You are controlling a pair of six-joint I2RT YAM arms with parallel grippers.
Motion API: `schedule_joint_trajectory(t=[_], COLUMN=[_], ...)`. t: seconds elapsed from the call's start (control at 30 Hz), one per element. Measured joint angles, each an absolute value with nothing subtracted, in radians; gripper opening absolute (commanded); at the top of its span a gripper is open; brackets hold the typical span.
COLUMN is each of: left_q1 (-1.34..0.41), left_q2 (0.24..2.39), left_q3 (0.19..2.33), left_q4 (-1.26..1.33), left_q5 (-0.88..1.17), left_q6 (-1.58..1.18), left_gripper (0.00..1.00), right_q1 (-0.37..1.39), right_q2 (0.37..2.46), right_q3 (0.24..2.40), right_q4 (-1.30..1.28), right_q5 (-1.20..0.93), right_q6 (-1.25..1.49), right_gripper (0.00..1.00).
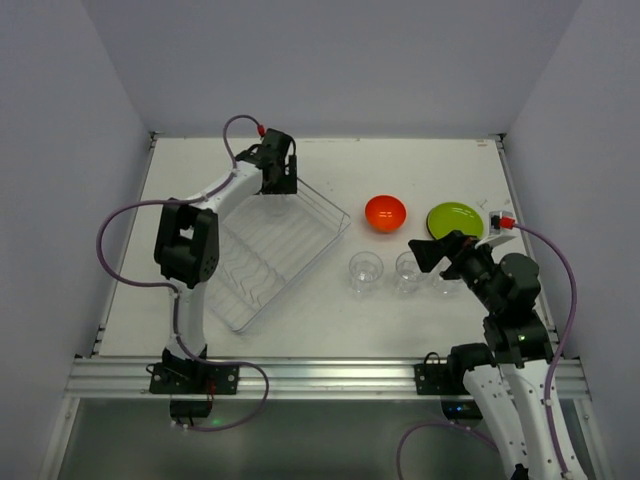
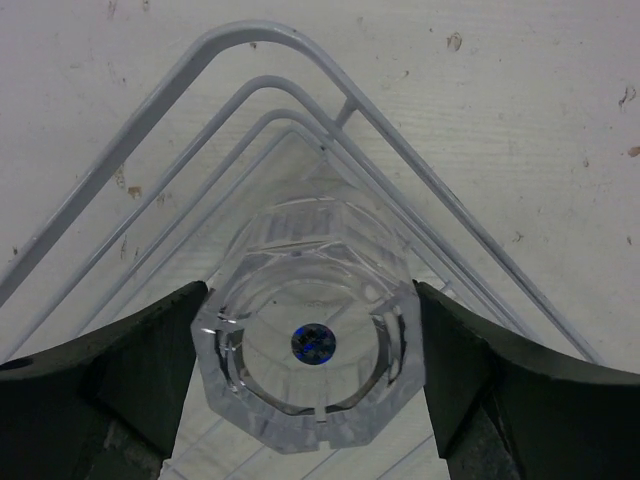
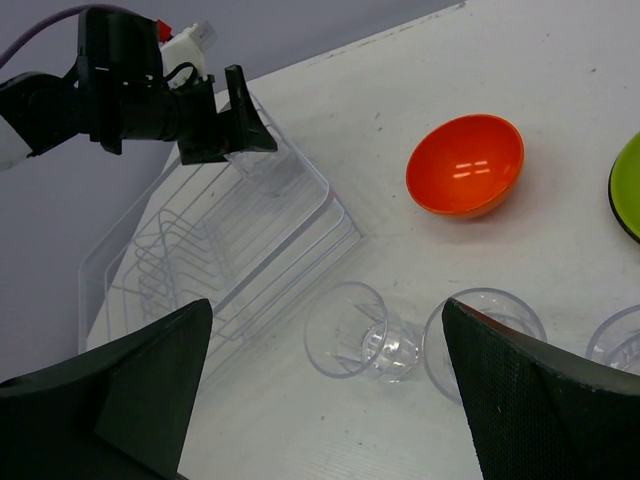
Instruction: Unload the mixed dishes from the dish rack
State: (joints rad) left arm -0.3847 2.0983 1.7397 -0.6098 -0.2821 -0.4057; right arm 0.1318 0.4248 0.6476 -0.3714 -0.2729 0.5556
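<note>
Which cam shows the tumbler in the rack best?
Left wrist: the tumbler fills the frame, flanked by the left claw, in a corner of the dish rack. Top external shows only a faint patch of it under that claw. Right wrist shows it small and faint below the claw.

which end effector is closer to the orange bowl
Right. The right end effector hovers just near-right of the orange bowl, by the glasses on the table. The left end effector is farther off to the bowl's left, around a glass in the rack's far corner.
</note>
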Motion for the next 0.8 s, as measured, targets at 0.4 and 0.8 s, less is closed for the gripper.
schedule_joint_trajectory(t=[0.4,0.8], left_q1=[-0.388,-0.504], left_q2=[2.078,1.702], left_q3=[1.717,1.555], left_q4=[-0.593,-0.572], left_q5=[-0.234,-0.204], left_q6=[-0.413,-0.435], left_gripper=[0.00,0.00], right_q1=[0.132,0.132], right_q2=[0.439,0.469], right_q3=[0.646,0.646], right_q4=[-0.365,-0.341], right_q5=[-0.282,-0.376], right_q6=[0.557,0.538], right_gripper=[0.99,0.99])
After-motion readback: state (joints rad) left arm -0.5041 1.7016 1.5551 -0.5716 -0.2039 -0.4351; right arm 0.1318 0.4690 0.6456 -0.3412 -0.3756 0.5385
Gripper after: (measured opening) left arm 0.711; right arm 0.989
